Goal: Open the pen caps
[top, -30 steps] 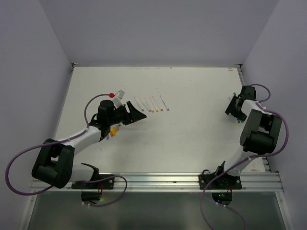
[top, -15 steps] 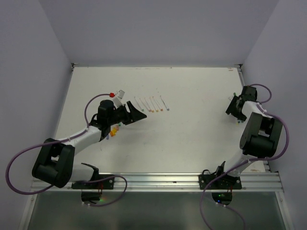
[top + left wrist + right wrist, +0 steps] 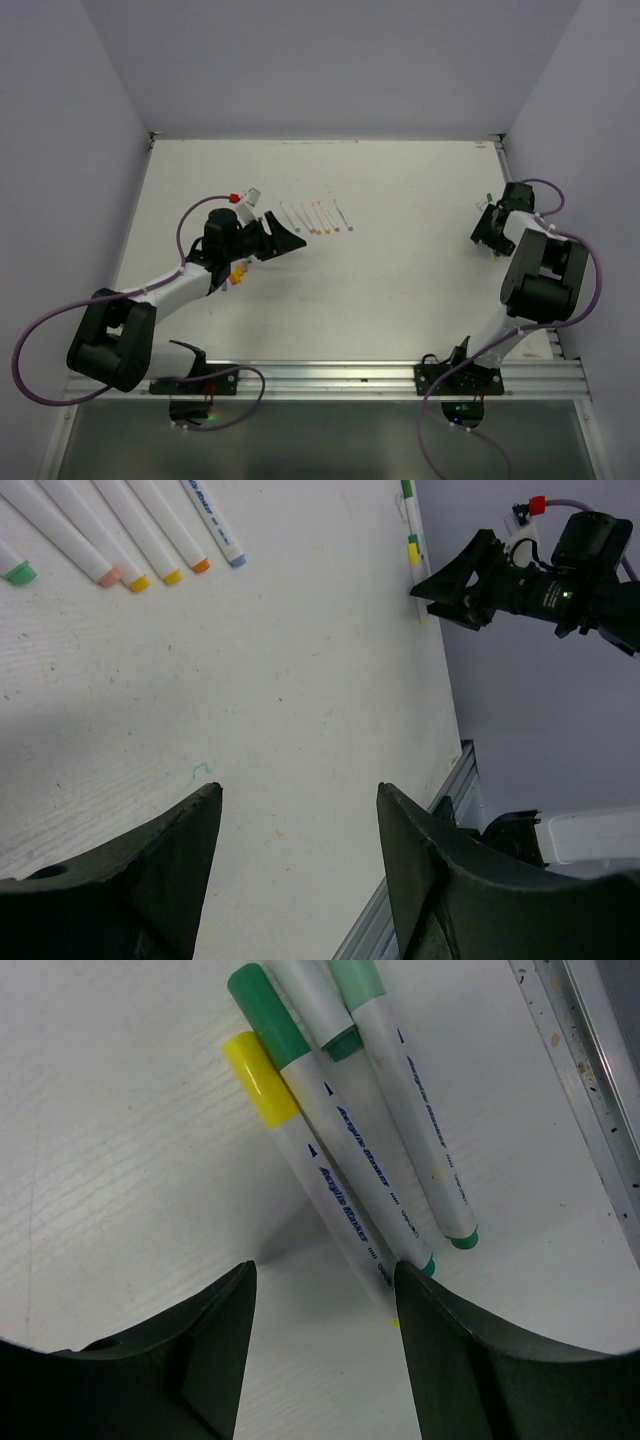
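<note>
Your right pincer hangs released over the surface, gripping nothing. Four pens lie side by side at upper centre of its view, pen caps on. Your left pincer is released too, with a row of pens at upper left.

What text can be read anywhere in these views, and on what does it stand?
"Acrylic Marker", apparently: blue print along the barrel of the yellow-capped pen.
"Acrylic Marker", apparently: the same print on the dark-green-capped pen.
Small print on the light-green-capped pen: unreadable.
Blue print on the blue-tipped pen, left wrist view: too blurred.
Top view: nothing legible.
</note>
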`<state>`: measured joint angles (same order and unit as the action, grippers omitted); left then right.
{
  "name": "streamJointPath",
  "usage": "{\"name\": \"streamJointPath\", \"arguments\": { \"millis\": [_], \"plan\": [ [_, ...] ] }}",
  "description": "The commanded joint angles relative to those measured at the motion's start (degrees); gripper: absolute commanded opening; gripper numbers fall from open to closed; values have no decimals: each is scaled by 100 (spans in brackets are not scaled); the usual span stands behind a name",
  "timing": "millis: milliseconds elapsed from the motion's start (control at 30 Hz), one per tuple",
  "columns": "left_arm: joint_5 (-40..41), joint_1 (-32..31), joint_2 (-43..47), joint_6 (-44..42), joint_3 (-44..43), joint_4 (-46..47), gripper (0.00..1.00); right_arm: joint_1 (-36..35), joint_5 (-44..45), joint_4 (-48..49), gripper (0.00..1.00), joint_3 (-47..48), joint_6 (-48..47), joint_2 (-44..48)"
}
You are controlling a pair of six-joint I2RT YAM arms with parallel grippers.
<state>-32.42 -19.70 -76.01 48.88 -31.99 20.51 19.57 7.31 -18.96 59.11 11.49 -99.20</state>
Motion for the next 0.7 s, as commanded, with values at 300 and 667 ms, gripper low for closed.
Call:
{"name": "streamJointPath", "arguments": {
  "millis": [300, 667],
  "plan": [
    [-168, -34, 33, 34, 17, 269, 66, -146, 200, -125, 32, -5, -94, -197],
    [78, -34, 490, -72, -97, -240, 66, -1244, 472, -248, 0, 109, -323, 49]
  ]
}}
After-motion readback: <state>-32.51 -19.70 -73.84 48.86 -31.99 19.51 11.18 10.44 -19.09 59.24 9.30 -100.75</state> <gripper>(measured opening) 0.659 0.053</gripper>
